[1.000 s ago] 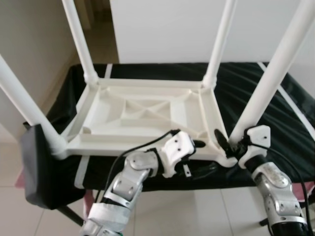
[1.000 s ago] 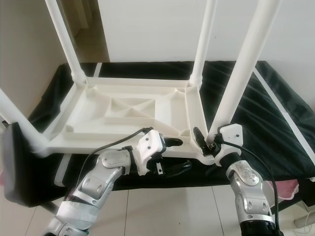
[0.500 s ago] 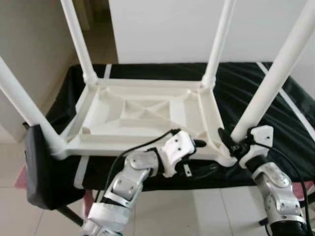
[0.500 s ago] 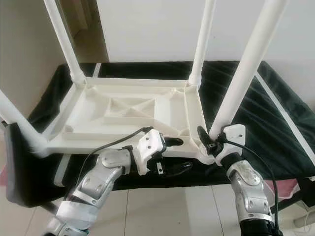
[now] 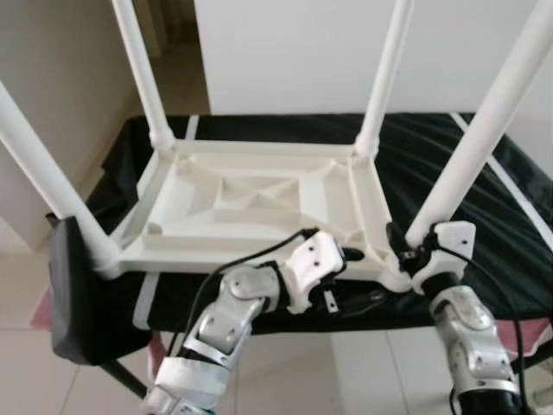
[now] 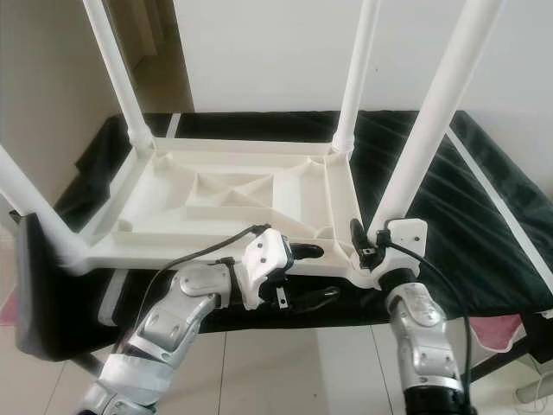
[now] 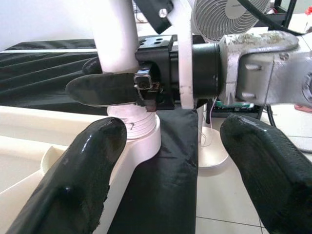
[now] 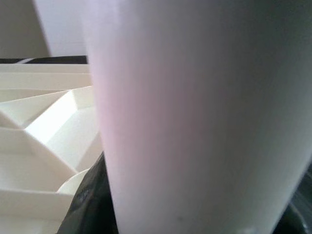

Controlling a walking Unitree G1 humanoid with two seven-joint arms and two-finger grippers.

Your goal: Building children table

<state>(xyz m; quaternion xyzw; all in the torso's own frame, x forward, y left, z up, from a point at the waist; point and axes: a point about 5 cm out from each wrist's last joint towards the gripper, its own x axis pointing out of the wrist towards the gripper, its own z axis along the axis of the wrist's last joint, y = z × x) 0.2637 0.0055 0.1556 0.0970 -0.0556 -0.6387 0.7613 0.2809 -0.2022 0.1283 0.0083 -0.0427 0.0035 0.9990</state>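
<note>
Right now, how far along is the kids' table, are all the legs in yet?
Done: the white tabletop lies upside down on the black cloth with four legs standing in its corners. In hand: the right gripper is closed around the base of the near right leg, while the left gripper sits open at the near edge. Left: finish seating that leg, then turn the table upright.
</note>
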